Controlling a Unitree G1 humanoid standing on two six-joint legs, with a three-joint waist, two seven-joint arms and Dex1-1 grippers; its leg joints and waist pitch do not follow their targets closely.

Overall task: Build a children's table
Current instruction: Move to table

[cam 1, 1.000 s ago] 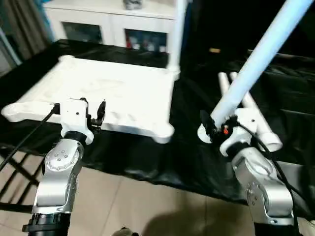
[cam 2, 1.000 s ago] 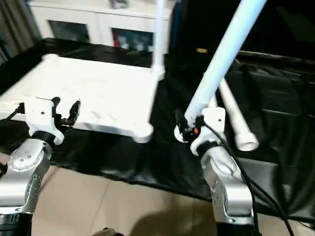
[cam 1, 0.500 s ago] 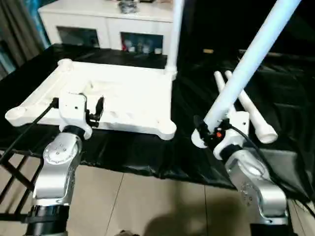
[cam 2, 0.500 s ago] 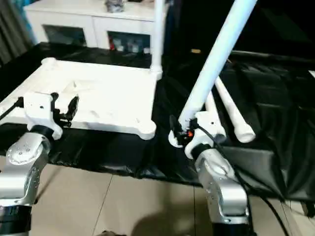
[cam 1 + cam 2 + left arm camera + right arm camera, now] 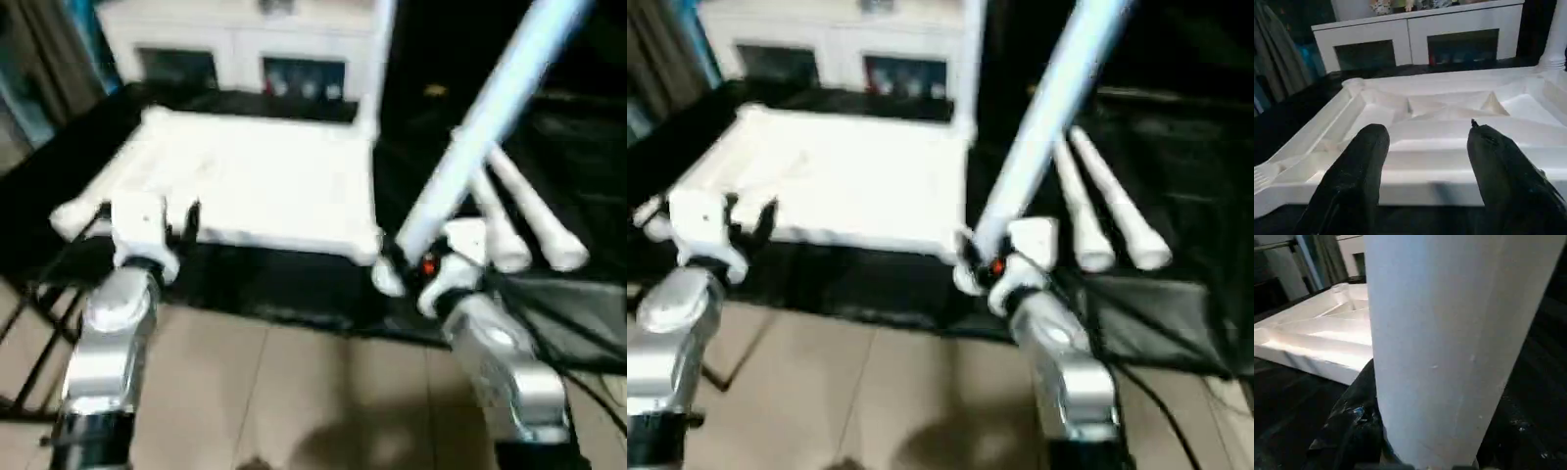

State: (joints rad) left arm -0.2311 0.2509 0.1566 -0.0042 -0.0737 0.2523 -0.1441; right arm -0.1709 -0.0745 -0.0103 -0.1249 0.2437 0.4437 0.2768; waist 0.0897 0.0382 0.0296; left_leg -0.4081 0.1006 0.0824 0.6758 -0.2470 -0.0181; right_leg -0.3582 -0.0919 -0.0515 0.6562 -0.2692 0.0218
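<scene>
The white tabletop (image 5: pixel 255 176) lies underside up on a black cloth, its ribs showing in the left wrist view (image 5: pixel 1449 112). One white leg (image 5: pixel 377 59) stands upright in its far right corner socket. My left gripper (image 5: pixel 181 220) is open just before the tabletop's near edge, and nothing is between its black fingers (image 5: pixel 1359 171). My right gripper (image 5: pixel 402 264) is shut on the thick end of another leg (image 5: pixel 490 117), which slants up and away to the right, close to the near right corner. Two more legs (image 5: pixel 529 215) lie side by side on the cloth to the right.
A white cabinet (image 5: pixel 245 49) with glass doors stands behind the table. The black cloth (image 5: pixel 294 284) hangs over the front edge above a tiled floor (image 5: pixel 294 392). A black folding frame (image 5: pixel 29 333) stands low on the left.
The whole picture has shifted, so the camera has moved. Both arms hold as before; the right gripper with its leg now sits slightly nearer the tabletop's near right corner.
</scene>
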